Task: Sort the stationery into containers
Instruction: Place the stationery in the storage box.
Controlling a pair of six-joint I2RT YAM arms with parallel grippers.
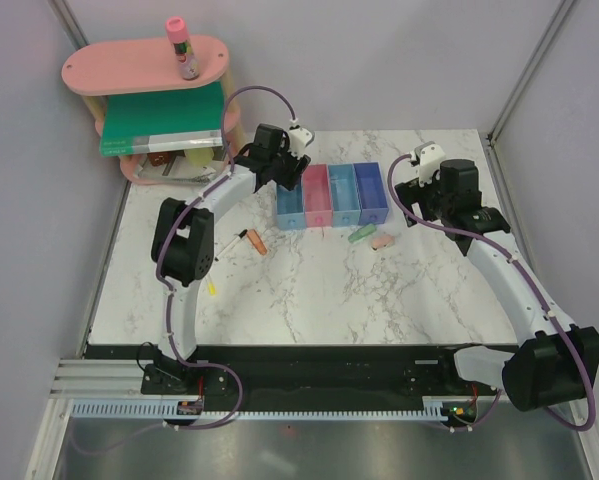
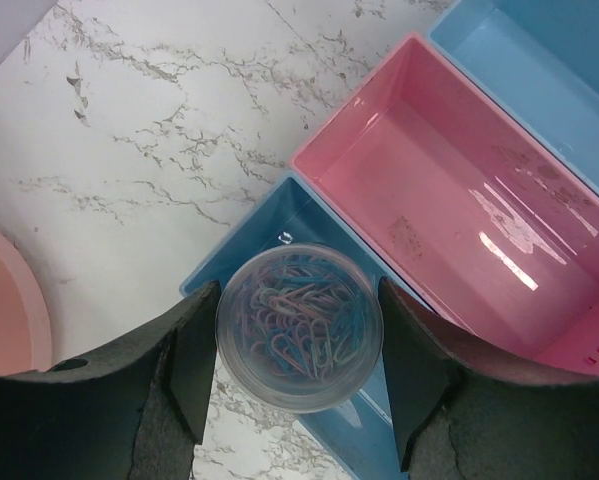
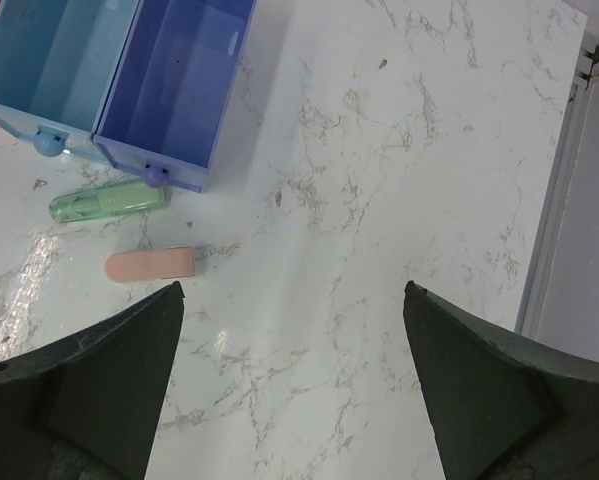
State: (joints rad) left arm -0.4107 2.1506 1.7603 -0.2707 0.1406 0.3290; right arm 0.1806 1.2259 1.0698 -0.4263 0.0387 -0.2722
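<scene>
My left gripper (image 1: 284, 178) (image 2: 299, 288) is shut on the clear round pot (image 2: 299, 332) of coloured paper clips and holds it over the back part of the leftmost light blue bin (image 2: 279, 225) (image 1: 291, 203). The row continues with the pink bin (image 1: 318, 196) (image 2: 459, 220), a light blue bin (image 1: 344, 195) and the darker blue bin (image 1: 372, 192) (image 3: 174, 90). My right gripper (image 1: 407, 200) (image 3: 294, 290) is open and empty over bare table right of the bins. A green piece (image 3: 107, 203) (image 1: 362, 235) and a pink piece (image 3: 149, 264) (image 1: 382, 241) lie in front of the bins.
A black-and-white marker (image 1: 241, 238) and an orange-tipped piece (image 1: 257, 244) lie left of the bins, and a thin yellow-tipped stick (image 1: 211, 288) lies nearer. The pink two-tier shelf (image 1: 144, 65) at back left carries a pink-capped tube (image 1: 182, 48) and a green book (image 1: 159, 125).
</scene>
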